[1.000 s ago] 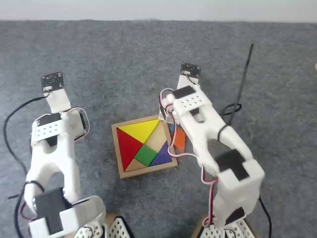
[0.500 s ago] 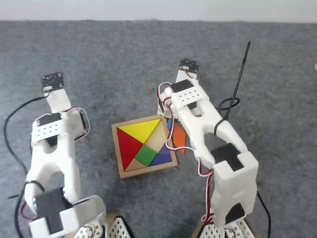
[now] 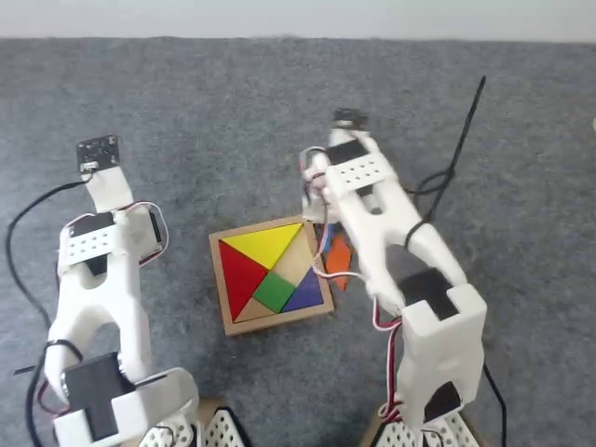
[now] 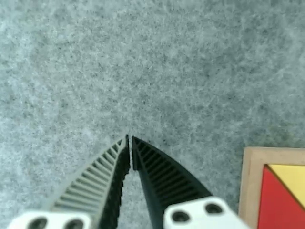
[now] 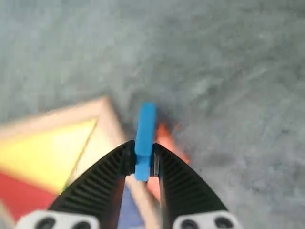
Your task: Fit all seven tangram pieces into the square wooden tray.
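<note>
One blue piece (image 5: pixel 146 125) pinched in right gripper (image 5: pixel 142 152); left gripper (image 4: pixel 128 139) closed, empty, near tray (image 4: pixel 249 186).

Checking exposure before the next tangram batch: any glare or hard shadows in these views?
High view: even light, no glare on the wooden tray. Left wrist view: flat light on the carpet around the shut left hand, no hard shadow. Right wrist view: a dim patch on the carpet behind the blue piece clamped in the right hand; no glare.
</note>
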